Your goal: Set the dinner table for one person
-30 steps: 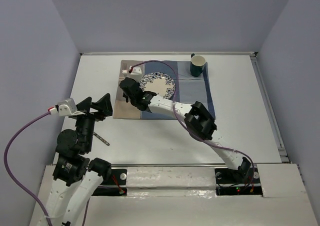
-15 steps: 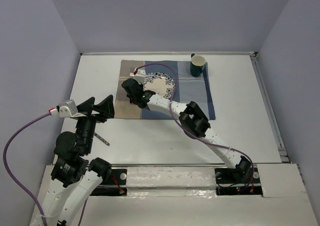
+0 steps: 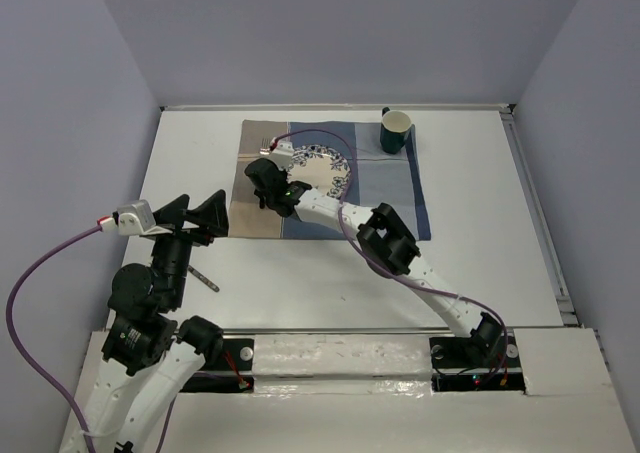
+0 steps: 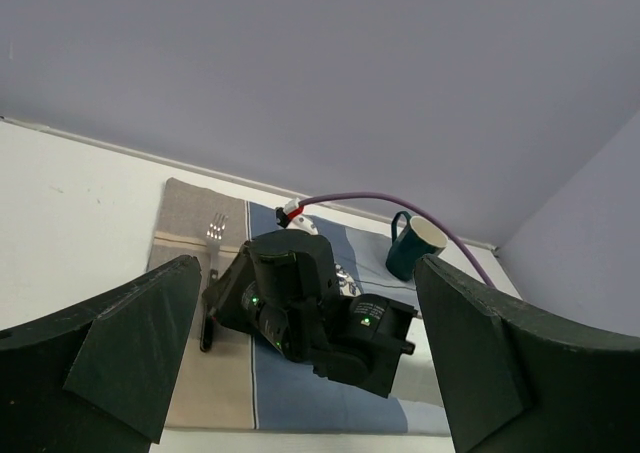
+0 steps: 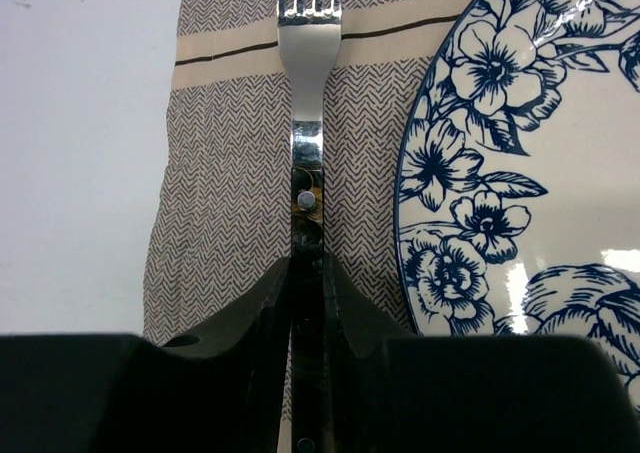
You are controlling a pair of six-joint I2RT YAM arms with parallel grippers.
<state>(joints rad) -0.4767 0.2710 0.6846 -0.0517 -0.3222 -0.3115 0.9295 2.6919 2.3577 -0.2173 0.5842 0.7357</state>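
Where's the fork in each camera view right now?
Top external: fork at the placemat's far-left corner, left of the plate.
Left wrist: tines centre-left, on the placemat's tan band.
Right wrist: upright at centre, handle between the right gripper's fingers.
Shared landmark: the striped placemat.

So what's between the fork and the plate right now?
Only a bare strip of placemat, seen in the right wrist view; fork and plate don't touch.
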